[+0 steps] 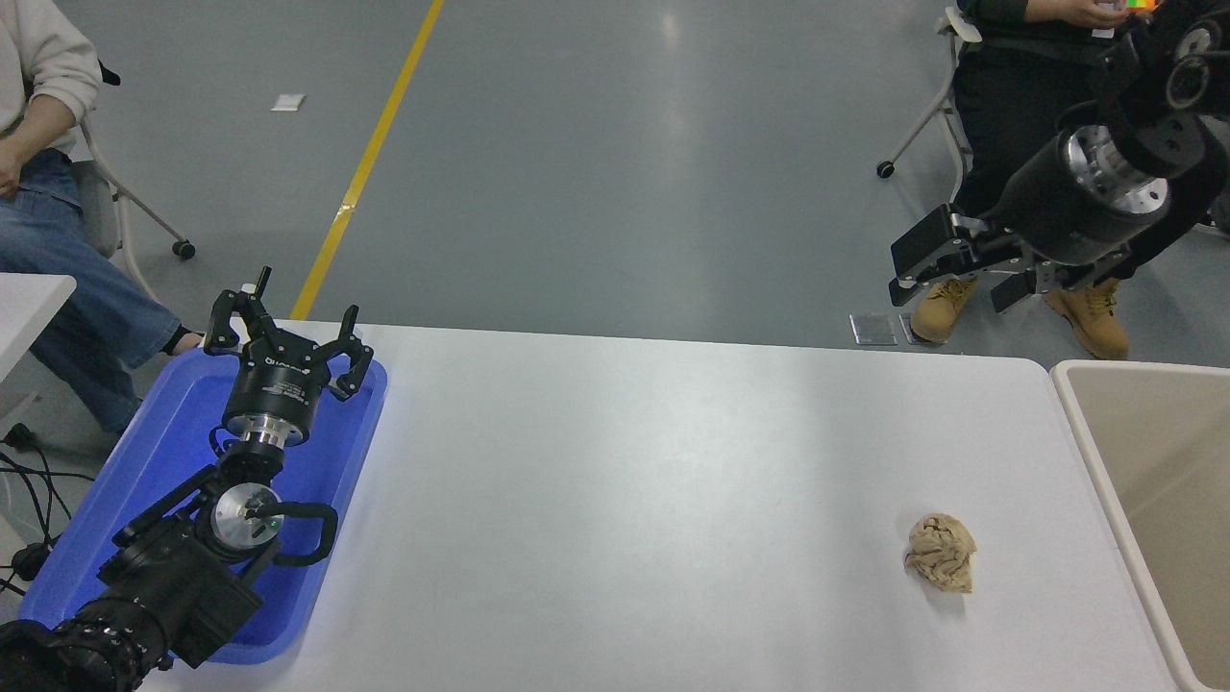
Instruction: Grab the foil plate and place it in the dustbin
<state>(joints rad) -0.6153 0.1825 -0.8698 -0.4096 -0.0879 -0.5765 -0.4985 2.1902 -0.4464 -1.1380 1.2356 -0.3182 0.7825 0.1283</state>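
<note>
White counter (625,461) across the middle, plain and unmarked. At its left a bright blue tray (86,538); over it the left gripper (288,336), all black with a silver metal ring behind it. Tan crumpled paper ball (942,565) toward the right. Beige dustbin (1086,423) with a pale cream rim. Up top the right gripper (947,269), black with a silver collar. Grey floor (615,163) with one yellow stripe (370,159). Tan boots (944,300) on a seated person.

Single head view, mounted high on the robot's side, faced forward and down across the white table (673,461). Frame took in the tabletop up to its far edge, grey floor (615,144) beyond. Moderate distance; no second view.
</note>
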